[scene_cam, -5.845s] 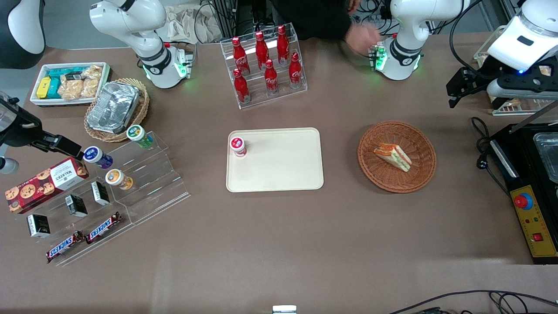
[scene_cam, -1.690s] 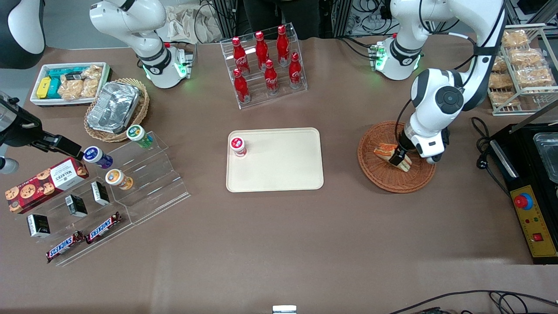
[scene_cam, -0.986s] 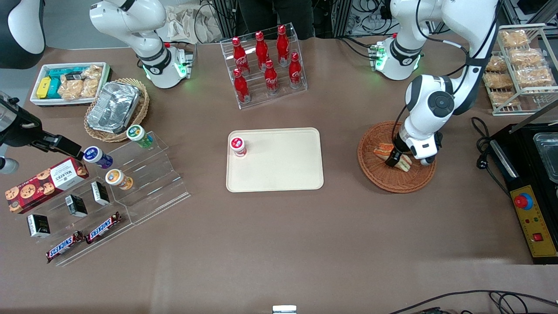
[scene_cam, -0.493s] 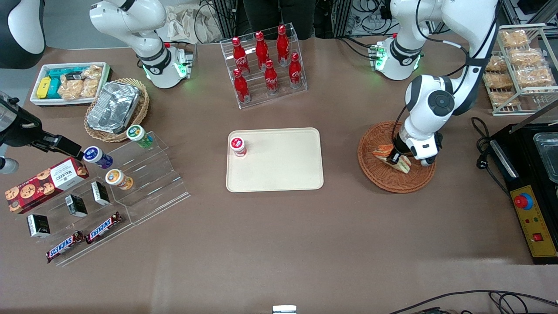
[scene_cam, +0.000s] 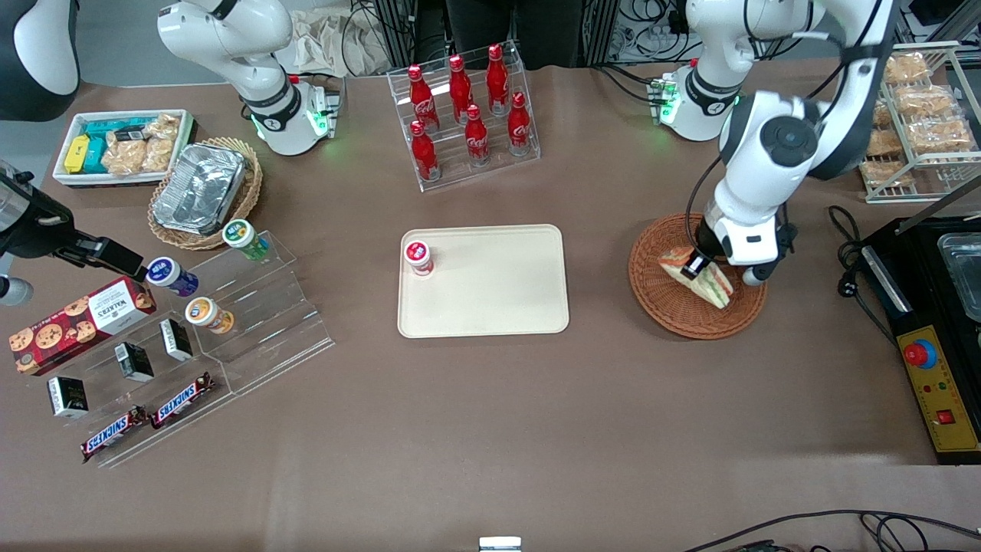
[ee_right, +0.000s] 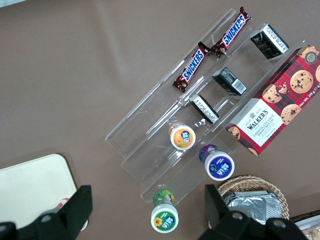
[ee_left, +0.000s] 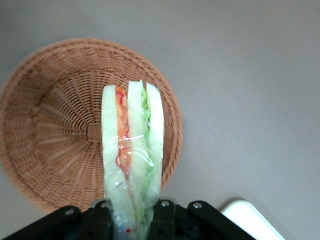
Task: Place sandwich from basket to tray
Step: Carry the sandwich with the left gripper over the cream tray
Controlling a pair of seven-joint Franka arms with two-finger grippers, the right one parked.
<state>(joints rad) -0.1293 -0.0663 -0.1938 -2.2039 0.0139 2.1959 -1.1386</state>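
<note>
The sandwich (scene_cam: 709,280), a plastic-wrapped white bread wedge with orange and green filling, hangs lifted above the reddish-brown wicker basket (scene_cam: 665,300). My left gripper (scene_cam: 696,266) is shut on its near end and holds it clear of the weave. In the left wrist view the sandwich (ee_left: 131,150) stands between the fingers (ee_left: 166,216) with the basket (ee_left: 55,130) below it. The cream-beige tray (scene_cam: 490,295) lies mid-table, toward the parked arm's end from the basket; its corner shows in the wrist view (ee_left: 247,216).
A small red-lidded jar (scene_cam: 418,257) stands on the tray's corner. A clear rack of red cola bottles (scene_cam: 467,115) is farther from the camera. A black machine (scene_cam: 931,322) and a rack of bagged pastries (scene_cam: 912,115) sit at the working arm's end.
My gripper closed on the sandwich in the basket and has now risen with it; the sandwich is off the basket floor and the arm stands higher.
</note>
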